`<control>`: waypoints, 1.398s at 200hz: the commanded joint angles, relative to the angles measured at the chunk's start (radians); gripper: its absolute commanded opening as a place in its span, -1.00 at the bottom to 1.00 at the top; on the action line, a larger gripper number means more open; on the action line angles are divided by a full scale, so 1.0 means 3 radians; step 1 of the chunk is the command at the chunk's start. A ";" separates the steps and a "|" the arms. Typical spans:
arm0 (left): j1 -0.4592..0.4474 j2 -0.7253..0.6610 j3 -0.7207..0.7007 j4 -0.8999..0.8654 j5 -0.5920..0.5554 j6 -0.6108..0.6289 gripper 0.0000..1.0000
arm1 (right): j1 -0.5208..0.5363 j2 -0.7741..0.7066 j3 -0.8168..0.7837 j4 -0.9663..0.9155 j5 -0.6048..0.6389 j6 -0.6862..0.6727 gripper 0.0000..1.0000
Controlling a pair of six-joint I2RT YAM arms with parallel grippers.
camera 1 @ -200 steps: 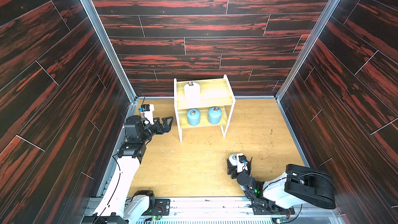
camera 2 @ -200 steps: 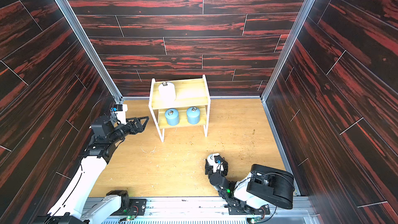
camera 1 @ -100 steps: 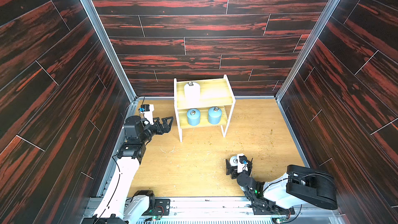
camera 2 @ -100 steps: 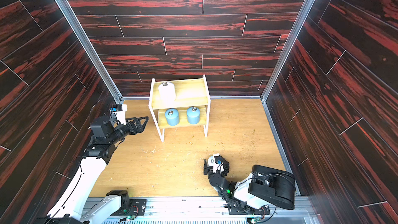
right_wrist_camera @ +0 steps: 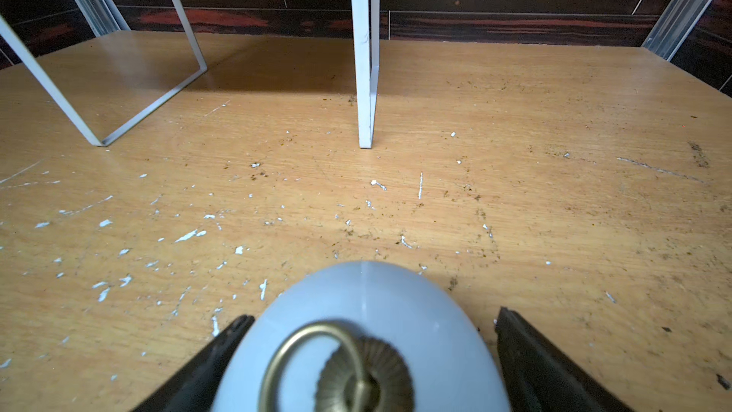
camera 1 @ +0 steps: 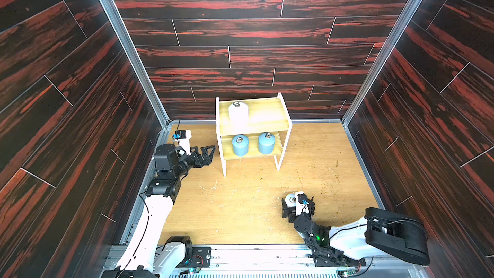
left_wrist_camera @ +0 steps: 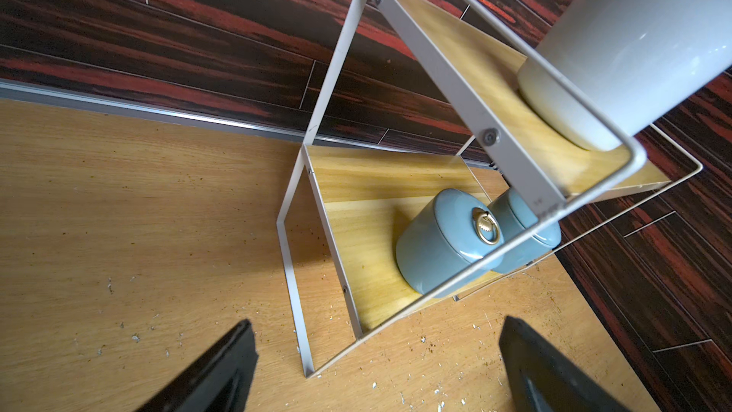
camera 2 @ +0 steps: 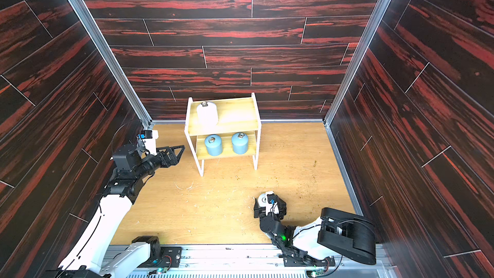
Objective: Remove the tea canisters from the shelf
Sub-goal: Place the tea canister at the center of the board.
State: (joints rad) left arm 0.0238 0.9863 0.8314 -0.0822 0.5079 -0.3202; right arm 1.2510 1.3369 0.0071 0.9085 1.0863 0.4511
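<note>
Standing on the light wood counter (camera 1: pixel 235 209), well in front of the small two-tier shelf of yellowish boards and white frame (camera 1: pixel 267 116), is a white cylindrical tea canister with a brass ring on its lid (right_wrist_camera: pixel 356 295). The right gripper (right_wrist_camera: pixel 374 313) straddles it with jaws spread, and a gap shows at one finger. On the shelf's top tier sits another white canister (camera 1: pixel 238 113). On the lower tier a light blue canister (camera 1: pixel 239 145) stands beside a second light blue canister (camera 1: pixel 266 143). The left gripper (left_wrist_camera: pixel 378 321) hovers just beside the shelf's left panel, wide open and empty.

Light wooden table (camera 1: pixel 240 217) strewn with white flecks (right_wrist_camera: pixel 190 235) (and brown crumbs (right_wrist_camera: pixel 481 214)), enclosed by dark red-streaked wall panels (camera 1: pixel 240 33).
</note>
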 commanded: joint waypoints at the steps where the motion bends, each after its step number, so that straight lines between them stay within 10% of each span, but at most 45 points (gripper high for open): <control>1: -0.0013 -0.0066 -0.0008 -0.0007 0.0012 0.0054 1.00 | 0.0026 -0.0081 0.0083 -0.0161 0.0052 -0.0039 0.97; 207: -0.0013 -0.0066 0.0035 -0.0037 -0.0018 0.0035 1.00 | 0.0018 -0.0674 0.0691 -0.0941 -0.0086 -0.0619 0.97; 279: -0.0139 -0.0054 0.0399 -0.0345 -0.0349 0.0104 1.00 | -0.0470 -0.0968 0.1328 -0.1768 -0.0683 -0.0828 0.97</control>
State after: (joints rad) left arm 0.0078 0.9863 0.8711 -0.1345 0.4469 -0.3141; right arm 1.1675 1.0721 0.3462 0.4915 0.9707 0.2325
